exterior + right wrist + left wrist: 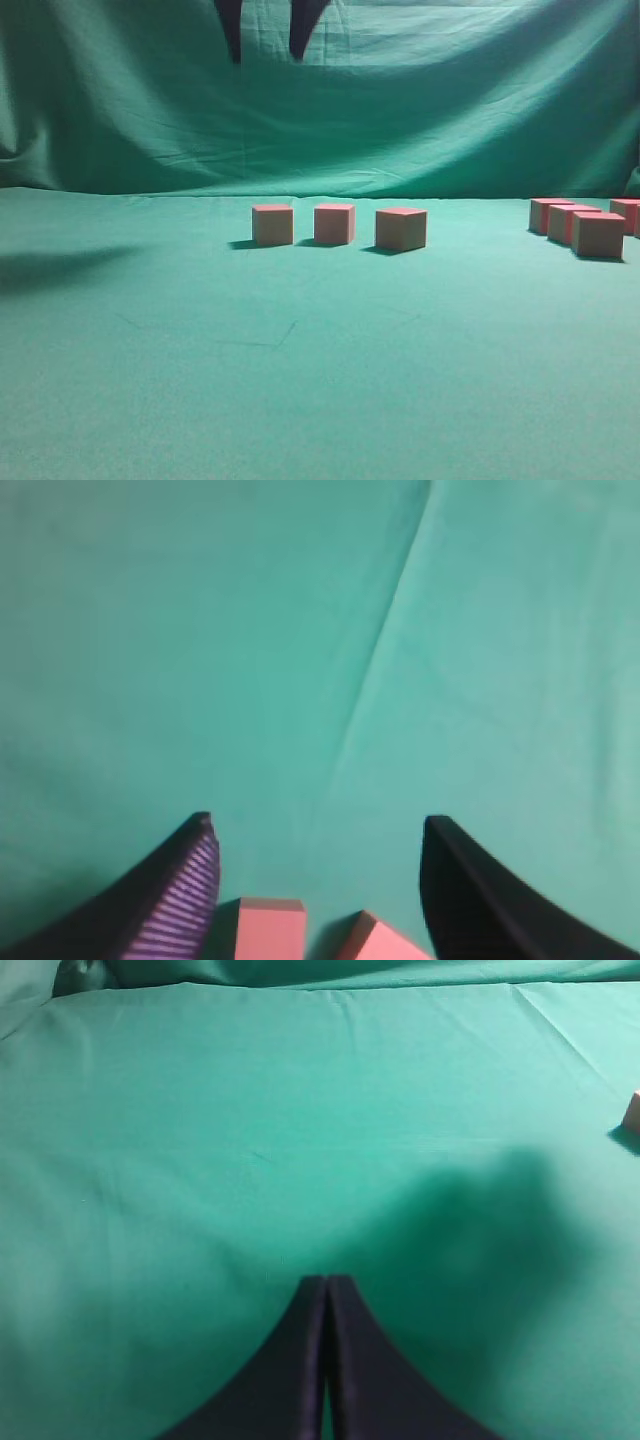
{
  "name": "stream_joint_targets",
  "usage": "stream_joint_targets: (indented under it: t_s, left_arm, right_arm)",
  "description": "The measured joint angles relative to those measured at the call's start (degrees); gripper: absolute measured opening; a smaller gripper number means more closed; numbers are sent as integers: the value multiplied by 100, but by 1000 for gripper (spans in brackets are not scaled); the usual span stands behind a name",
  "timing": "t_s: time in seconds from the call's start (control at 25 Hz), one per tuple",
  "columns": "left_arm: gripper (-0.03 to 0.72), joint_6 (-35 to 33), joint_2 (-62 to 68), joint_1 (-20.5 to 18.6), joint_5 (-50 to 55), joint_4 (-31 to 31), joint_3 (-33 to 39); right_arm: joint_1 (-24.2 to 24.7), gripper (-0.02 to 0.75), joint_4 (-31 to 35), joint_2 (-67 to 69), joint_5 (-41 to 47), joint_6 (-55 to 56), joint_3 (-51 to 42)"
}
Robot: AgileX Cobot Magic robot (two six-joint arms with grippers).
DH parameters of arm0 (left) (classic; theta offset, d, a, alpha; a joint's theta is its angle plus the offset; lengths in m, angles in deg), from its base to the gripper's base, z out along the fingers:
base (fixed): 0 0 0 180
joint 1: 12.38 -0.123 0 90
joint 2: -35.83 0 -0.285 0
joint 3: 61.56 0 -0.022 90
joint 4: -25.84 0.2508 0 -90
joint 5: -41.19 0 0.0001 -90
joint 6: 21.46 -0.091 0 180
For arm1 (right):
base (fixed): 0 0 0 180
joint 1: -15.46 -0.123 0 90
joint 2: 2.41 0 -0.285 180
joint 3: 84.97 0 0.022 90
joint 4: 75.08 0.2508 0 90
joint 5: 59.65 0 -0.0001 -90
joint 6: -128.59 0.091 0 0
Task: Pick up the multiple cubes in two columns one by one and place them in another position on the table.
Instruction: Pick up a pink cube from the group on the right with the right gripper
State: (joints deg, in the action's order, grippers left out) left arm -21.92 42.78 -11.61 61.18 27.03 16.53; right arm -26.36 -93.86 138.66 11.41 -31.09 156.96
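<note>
Three cubes stand in a row mid-table in the exterior view: left (pixel 272 224), middle (pixel 334 223), right (pixel 401 228). Several more cubes (pixel 598 234) cluster at the far right. My right gripper (pixel 267 58) hangs high above the row, open and empty. In the right wrist view its fingers (pixel 318 822) spread over the green table (pixel 300 630), with two cubes (pixel 268 930) (pixel 385 940) at the bottom edge between them. My left gripper (pixel 326 1280) is shut and empty above bare cloth; a cube's edge (pixel 633 1112) shows at the right border.
The table (pixel 300 380) is wrinkled green cloth, with a matching backdrop (pixel 400 120) behind. A dark shadow (pixel 60 265) lies on the cloth at the left. The left gripper is out of the exterior view.
</note>
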Motion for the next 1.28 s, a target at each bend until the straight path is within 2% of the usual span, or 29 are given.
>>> stream_joint_targets:
  t_s: [0.24, 0.48, 0.64, 0.92, 1.28]
  left_arm:
    - [0, 0, 0, 0, 0, 0, 0]
    - [0, 0, 0, 0, 0, 0, 0]
    - [0, 0, 0, 0, 0, 0, 0]
    - [0, 0, 0, 0, 0, 0, 0]
    - [0, 0, 0, 0, 0, 0, 0]
  right_arm:
    - [0, 400, -24, -1075, 91, -512, 36]
    - [78, 400, -401, -2649, 111, -600, -710]
    - [416, 400, -515, -3600, 135, -559, -1743]
    - [1295, 400, -524, -4847, 148, -48, -3968]
    - [2516, 400, -481, -5544, 47, 210, -6631]
